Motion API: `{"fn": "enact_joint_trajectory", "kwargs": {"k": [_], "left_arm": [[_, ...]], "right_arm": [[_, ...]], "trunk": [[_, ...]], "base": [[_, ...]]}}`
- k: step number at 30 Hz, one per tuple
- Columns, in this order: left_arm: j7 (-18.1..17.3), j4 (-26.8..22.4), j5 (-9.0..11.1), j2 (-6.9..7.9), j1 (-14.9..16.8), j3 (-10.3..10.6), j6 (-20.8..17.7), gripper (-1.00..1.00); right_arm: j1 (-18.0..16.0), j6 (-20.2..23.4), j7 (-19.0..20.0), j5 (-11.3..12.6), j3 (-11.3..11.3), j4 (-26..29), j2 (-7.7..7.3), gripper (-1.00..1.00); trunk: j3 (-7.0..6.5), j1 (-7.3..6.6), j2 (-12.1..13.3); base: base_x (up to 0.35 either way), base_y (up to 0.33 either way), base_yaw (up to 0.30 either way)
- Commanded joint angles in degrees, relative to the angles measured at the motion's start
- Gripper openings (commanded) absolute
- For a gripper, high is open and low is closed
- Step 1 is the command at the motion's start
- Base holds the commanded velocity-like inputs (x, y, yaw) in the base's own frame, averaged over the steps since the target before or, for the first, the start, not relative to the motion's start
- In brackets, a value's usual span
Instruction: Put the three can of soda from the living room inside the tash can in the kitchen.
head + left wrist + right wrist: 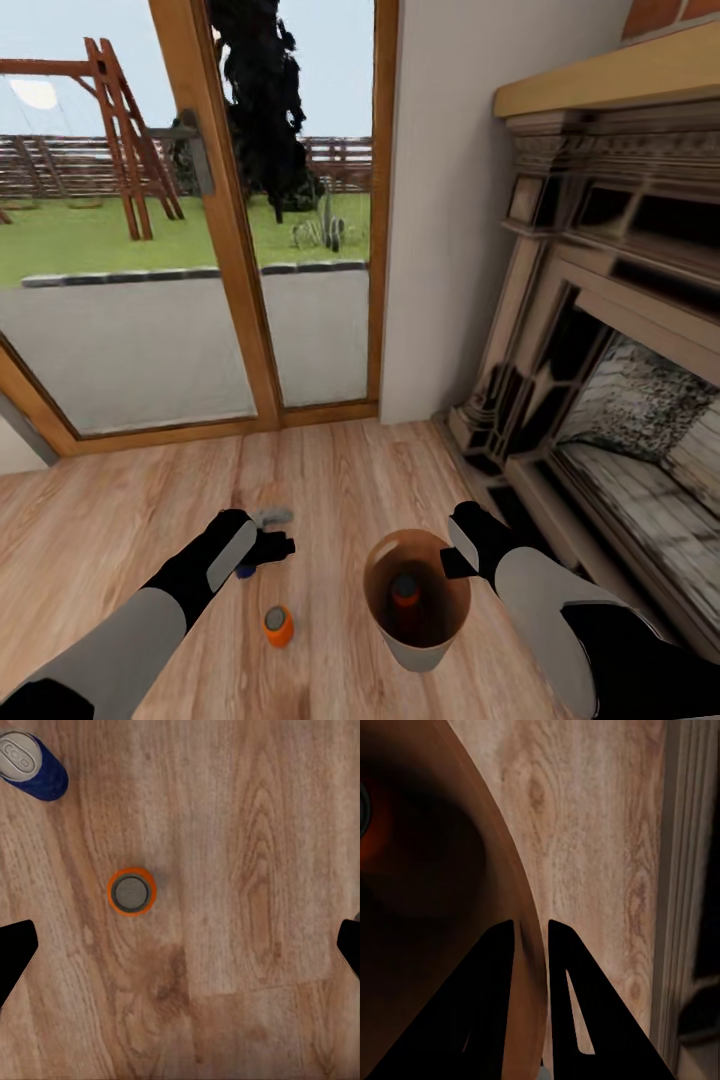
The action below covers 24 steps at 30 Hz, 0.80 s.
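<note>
In the living room, one orange can of soda (279,626) (132,891) stands upright on the wood floor. My left gripper (275,533) (180,949) hovers above it, open wide and holding nothing. The dark blue can (245,571) (34,766) stands close by, half hidden under that hand in the head view. The tash can (420,650) (427,945), brown inside and pale outside, is to the right. My right gripper (452,562) (529,945) is shut on its rim. A second orange can (405,590) lies inside it.
The ornate dark-and-cream fireplace (600,330) runs along the right, close to my right arm. Wood-framed glass doors (230,250) stand ahead, with a white wall section (450,200) between them and the fireplace. Bare wood floor (100,530) stretches to the left.
</note>
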<state>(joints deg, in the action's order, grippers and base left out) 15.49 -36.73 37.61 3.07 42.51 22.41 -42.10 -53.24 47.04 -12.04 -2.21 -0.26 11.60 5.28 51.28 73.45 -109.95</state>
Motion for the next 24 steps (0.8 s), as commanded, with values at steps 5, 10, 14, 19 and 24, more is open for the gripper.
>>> {"fn": "enact_joint_trajectory", "kwargs": {"k": [5,10,14,19,24], "left_arm": [[-0.02,0.00,0.06,0.00,-0.03,0.00,-0.07,1.00],[0.03,0.00,0.08,0.00,-0.02,0.00,-0.02,1.00],[0.00,0.00,0.09,0.00,-0.04,0.00,-0.01,1.00],[0.03,-0.04,0.12,0.00,-0.04,-0.01,0.04,1.00],[-0.01,-0.08,0.17,0.00,-0.06,-0.05,0.11,1.00]], "right_arm": [[-0.02,-0.11,0.18,0.71,-0.27,0.00,0.04,-1.00],[-0.02,-0.11,0.17,0.71,-0.26,0.00,0.01,-1.00],[-0.02,-0.11,0.13,0.71,-0.24,-0.01,0.05,-1.00],[-0.02,-0.11,0.12,0.71,-0.26,0.00,0.07,-1.00],[-0.02,-0.11,0.10,0.71,-0.27,0.00,0.08,-1.00]], "trunk": [[-0.01,0.00,0.00],[-0.01,0.00,0.00],[-0.01,0.00,0.00],[-0.01,0.00,0.00],[-0.01,0.00,0.00]], "base": [[0.276,0.000,0.000],[0.274,0.000,0.000],[0.265,0.000,0.000],[0.224,0.000,0.000],[0.074,0.000,0.000]]}}
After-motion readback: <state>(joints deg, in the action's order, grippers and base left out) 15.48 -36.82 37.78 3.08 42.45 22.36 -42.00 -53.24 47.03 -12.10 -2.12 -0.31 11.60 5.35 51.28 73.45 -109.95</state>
